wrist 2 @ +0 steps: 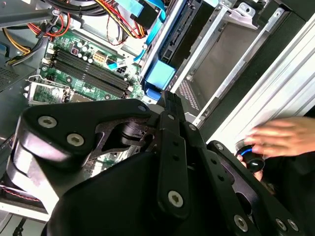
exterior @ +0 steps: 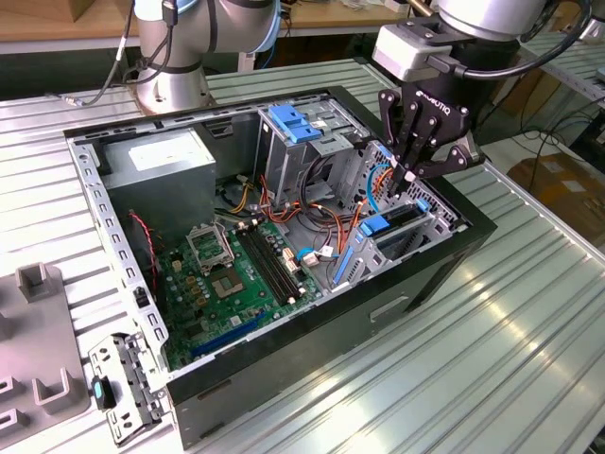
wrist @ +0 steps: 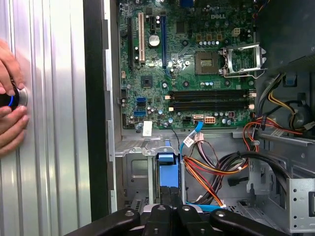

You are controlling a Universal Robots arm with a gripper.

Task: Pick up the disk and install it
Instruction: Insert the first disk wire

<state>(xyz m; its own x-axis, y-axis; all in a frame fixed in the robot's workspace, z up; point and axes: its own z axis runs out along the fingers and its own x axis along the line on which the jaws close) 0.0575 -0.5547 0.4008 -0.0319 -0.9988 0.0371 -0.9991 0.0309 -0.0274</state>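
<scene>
Exterior view: the one claw [exterior: 408, 173], fingers pressed together on nothing, hangs just above the one disk [exterior: 397, 219], lodged in the bay [exterior: 437, 219] at the open case's [exterior: 444, 270] three-o'clock end; seating looks under way and calls for a straight push. Second wrist view: one hand [wrist 2: 280, 137] holds a knob [wrist 2: 253, 161] beside the case. First wrist view: claw [wrist: 173, 199] over the bay.

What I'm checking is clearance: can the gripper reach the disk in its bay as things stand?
Probably yes: the gripper hangs just above the disk, and nothing lies between them in the open case, though a blue cable runs close beside.
</scene>
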